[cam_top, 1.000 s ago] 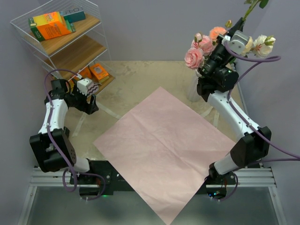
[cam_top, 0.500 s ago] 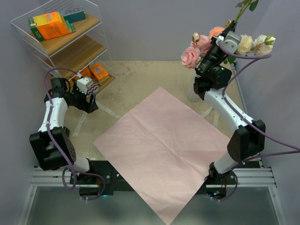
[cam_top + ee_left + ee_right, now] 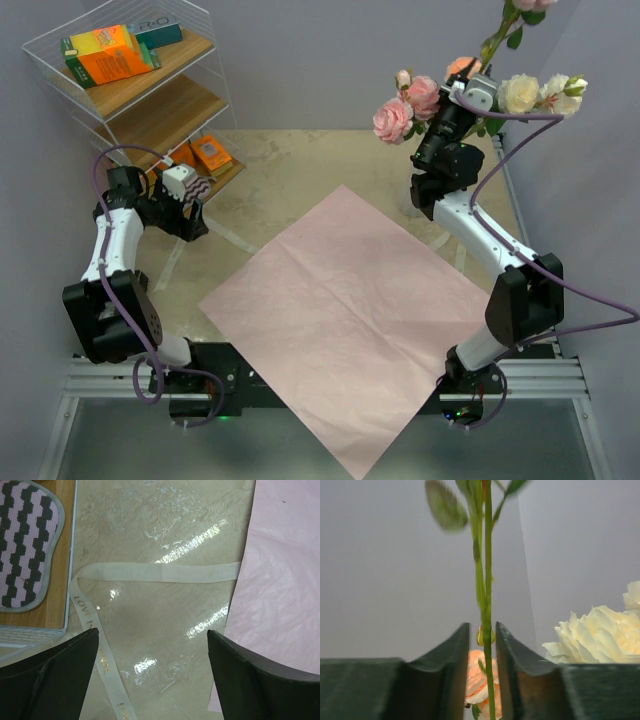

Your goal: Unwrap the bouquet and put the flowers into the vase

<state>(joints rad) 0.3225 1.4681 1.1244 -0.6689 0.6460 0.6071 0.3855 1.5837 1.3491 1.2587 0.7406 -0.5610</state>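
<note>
My right gripper [image 3: 482, 630] is up at about 1 o'clock over the table [image 3: 300, 165], raised among the flowers [image 3: 415, 100]. In my wrist view its two dark fingers stand only a little apart, and one thin green stem [image 3: 485, 580] runs straight up through the gap toward 12 o'clock, with a leaf [image 3: 445, 505] off to its 11 o'clock. The gap looks wider than the stem, and I cannot tell whether either pad presses on it. A cream rose [image 3: 592, 635] sits at 3 o'clock of my fingers, and a peach-pink bloom [image 3: 476, 680] shows low between them at 6 o'clock. From above, the pink roses cluster at 9 o'clock of that gripper, the cream ones at 3 o'clock, and one long stem [image 3: 500, 40] climbs past the top edge.

My left gripper [image 3: 152, 635] hangs at about 9 o'clock of the table, its fingers spread wide and holding nothing. Below it a beige ribbon [image 3: 160, 572] lies loose on the glossy tabletop, one length running across and another trailing down toward 6 o'clock with gold lettering on it.

The pink wrapping paper [image 3: 340, 310] lies opened flat in the middle of the table, one corner hanging past the near edge at 6 o'clock. Its edge shows at 3 o'clock in my left wrist view.

A white wire shelf [image 3: 150, 95] stands at 10 o'clock holding orange boxes [image 3: 110, 55]; a pink-and-black zigzag pad [image 3: 25, 545] rests on its lowest board.
</note>
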